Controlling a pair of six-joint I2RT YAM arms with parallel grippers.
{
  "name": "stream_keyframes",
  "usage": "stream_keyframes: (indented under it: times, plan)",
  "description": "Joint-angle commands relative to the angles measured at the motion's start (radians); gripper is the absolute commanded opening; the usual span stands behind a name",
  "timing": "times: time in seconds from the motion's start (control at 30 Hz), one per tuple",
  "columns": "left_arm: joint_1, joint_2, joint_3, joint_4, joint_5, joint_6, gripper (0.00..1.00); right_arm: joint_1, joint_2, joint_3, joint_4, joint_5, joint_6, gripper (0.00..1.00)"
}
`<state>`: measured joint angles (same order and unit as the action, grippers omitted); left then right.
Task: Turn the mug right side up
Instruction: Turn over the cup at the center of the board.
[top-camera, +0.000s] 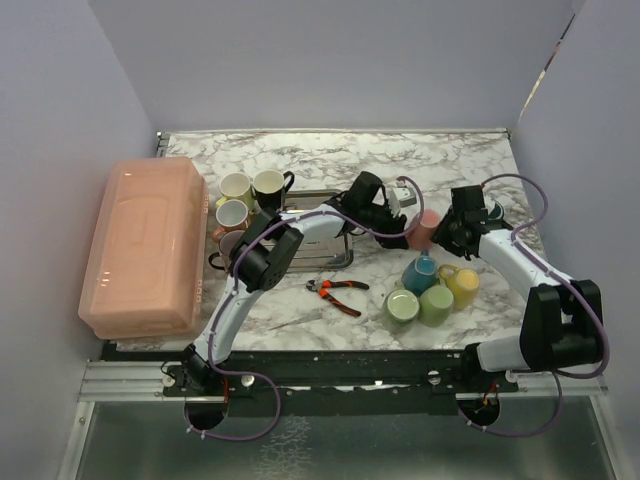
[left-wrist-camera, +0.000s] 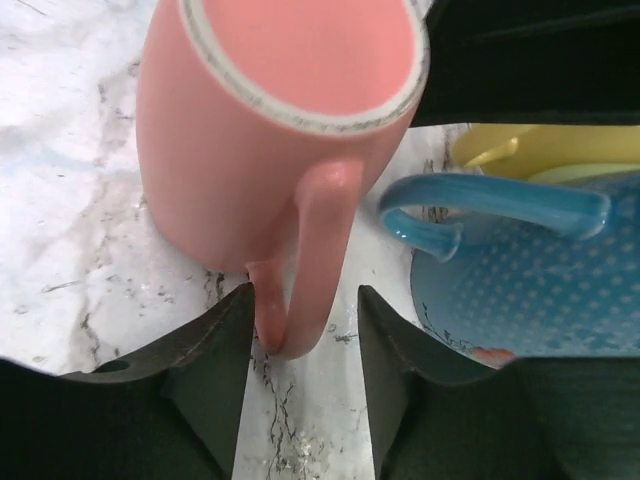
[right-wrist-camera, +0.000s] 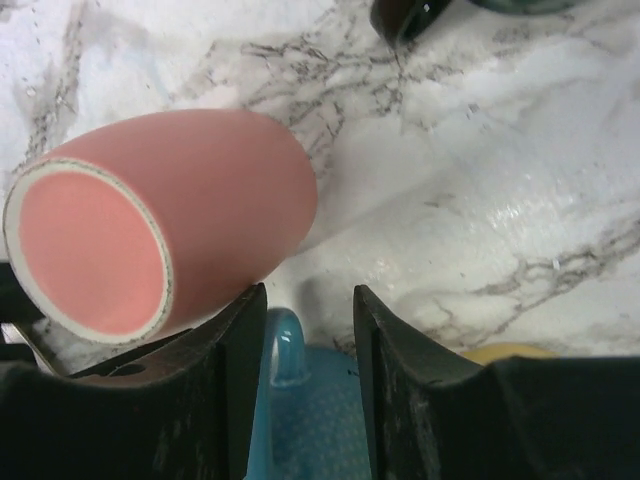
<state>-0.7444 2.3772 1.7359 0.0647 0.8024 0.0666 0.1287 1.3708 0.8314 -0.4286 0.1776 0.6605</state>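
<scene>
Pink glazed ceramic mug (top-camera: 427, 228) stood upright on marble counter (top-camera: 330, 160), just beside blue dotted mug (left-wrist-camera: 520, 280). Looked rigid, weighty, slick, chippable. Best hold: handle. Left hand (left-wrist-camera: 305, 300) narrow astride handle; couldn't tell if pinching. Right hand (right-wrist-camera: 305, 300) parted, empty.

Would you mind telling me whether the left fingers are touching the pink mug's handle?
Cannot tell. In the left wrist view the pink mug's handle sits between the fingers; marble shows beside one, but the other's edge borders the handle's outline.
</scene>
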Motion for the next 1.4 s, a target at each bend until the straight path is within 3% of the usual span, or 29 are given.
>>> stream_keyframes:
  times: [0.0,0.2,0.47,0.77,0.93,1.17,1.37]
  plan:
    - [-0.020,-0.108,-0.018,0.021,-0.131,0.024,0.44,-0.005,0.060,0.063,0.074,-0.029,-0.047,0.44]
    - [-0.042,-0.119,-0.019,0.020,-0.245,0.021,0.43,-0.004,0.079,0.071,0.159,-0.123,-0.113,0.43]
    - [-0.047,-0.147,-0.072,0.043,-0.225,-0.042,0.35,-0.005,0.084,0.092,0.166,-0.128,-0.124,0.49]
    - [-0.043,-0.308,-0.219,0.109,-0.482,-0.179,0.46,0.000,-0.017,0.073,0.149,-0.262,-0.114,0.61]
    - [-0.042,-0.389,-0.311,0.141,-0.641,-0.275,0.50,0.015,0.049,0.139,0.098,-0.225,-0.088,0.67]
    - [-0.042,-0.480,-0.418,0.145,-0.840,-0.348,0.59,0.047,0.176,0.213,0.021,-0.097,-0.020,0.66]
    - [-0.042,-0.545,-0.465,0.141,-0.925,-0.349,0.65,0.051,0.240,0.232,0.009,-0.068,-0.013,0.58]
